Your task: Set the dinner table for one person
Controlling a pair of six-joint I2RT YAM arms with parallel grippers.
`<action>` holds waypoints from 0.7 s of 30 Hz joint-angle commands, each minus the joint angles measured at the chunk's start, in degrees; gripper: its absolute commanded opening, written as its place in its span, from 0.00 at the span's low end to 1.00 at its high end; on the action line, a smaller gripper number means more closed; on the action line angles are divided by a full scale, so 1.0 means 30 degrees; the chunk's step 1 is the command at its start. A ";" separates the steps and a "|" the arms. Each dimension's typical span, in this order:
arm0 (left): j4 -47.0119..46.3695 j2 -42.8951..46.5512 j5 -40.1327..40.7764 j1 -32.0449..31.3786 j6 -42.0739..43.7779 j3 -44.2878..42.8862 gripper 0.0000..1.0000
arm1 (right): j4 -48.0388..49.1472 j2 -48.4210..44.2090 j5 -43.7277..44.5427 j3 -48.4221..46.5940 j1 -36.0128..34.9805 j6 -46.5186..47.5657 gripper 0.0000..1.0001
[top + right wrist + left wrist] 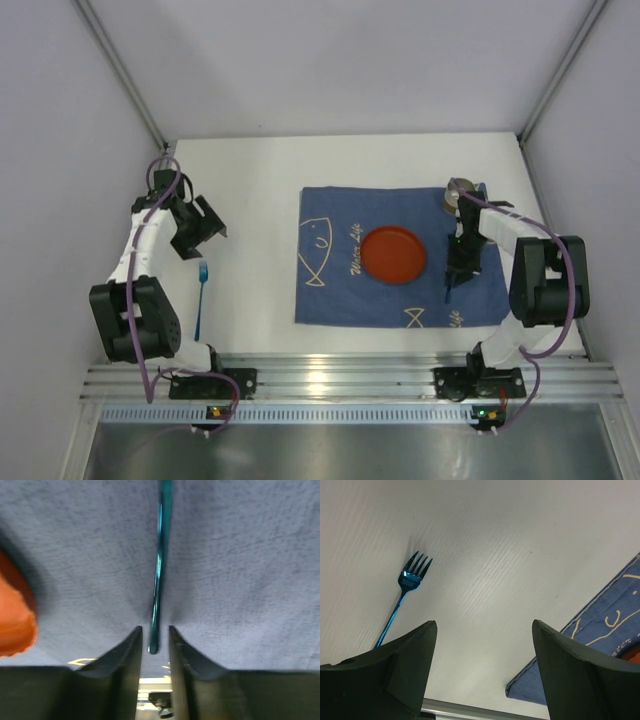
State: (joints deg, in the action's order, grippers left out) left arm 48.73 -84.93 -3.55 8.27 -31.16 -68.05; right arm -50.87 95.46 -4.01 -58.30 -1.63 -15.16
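- Top external view: white counter [260, 170] spans the bay. Stiff, fixed, nothing to grab.
- Right gripper [155, 628] jaws barely apart, straddling a thin, slick handle [159, 555] on the placemat [240, 555].
- Left gripper [483, 625] jaws spread wide near the blue fork [402, 600].

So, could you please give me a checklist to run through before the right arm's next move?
1. Utensil handle between the right gripper fingers: ok, roughly centred.
2. Fingers closed on the handle: not ok, a thin gap shows on each side.
3. Utensil lying flat on the placemat: ok, as far as the wrist view shows.
4. Plate clear of the right gripper: ok, it sits off to one side, apart.
5. Fork set by the plate: not ok, it lies on the bare table, off the placemat.
6. Left gripper free: ok, open and holding nothing.
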 commanded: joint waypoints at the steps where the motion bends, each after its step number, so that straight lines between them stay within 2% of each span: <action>1: 0.0485 0.0154 0.0188 0.0494 0.0571 0.0271 0.82 | -0.0678 0.0085 0.1452 -0.0956 0.0279 -0.0103 0.30; 2: 0.0630 0.0212 0.0275 0.0581 0.0600 0.0301 0.82 | -0.0737 -0.0003 0.2005 -0.0956 0.0308 -0.0191 0.39; 3: 0.0661 0.0242 0.0363 0.0756 0.0601 0.0330 0.82 | -0.0767 -0.0178 0.2562 -0.0927 0.0308 -0.0337 0.44; 4: 0.0661 0.0300 0.0451 0.0845 0.0630 0.0446 0.82 | -0.0854 -0.0237 0.2828 -0.0956 0.0308 -0.0396 0.59; 7: 0.0894 0.0213 0.1006 0.1168 0.0601 0.0710 0.82 | -0.0972 -0.0472 0.3095 -0.1073 0.0308 -0.0426 0.71; 13: 0.1101 -0.0255 0.2062 0.1607 0.0162 0.1646 0.82 | -0.1586 -0.1321 0.2743 -0.1892 0.0279 -0.0397 0.75; 21: 0.0164 -0.0724 0.3146 0.1753 -0.0337 0.3141 0.79 | -0.1998 -0.1790 0.1603 -0.2275 0.0279 -0.0339 0.75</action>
State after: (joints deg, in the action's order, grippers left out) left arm 50.61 -86.56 2.72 12.80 -31.48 -60.01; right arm -54.68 92.55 2.42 -63.48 -1.52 -16.10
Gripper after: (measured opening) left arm 0.791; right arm 0.747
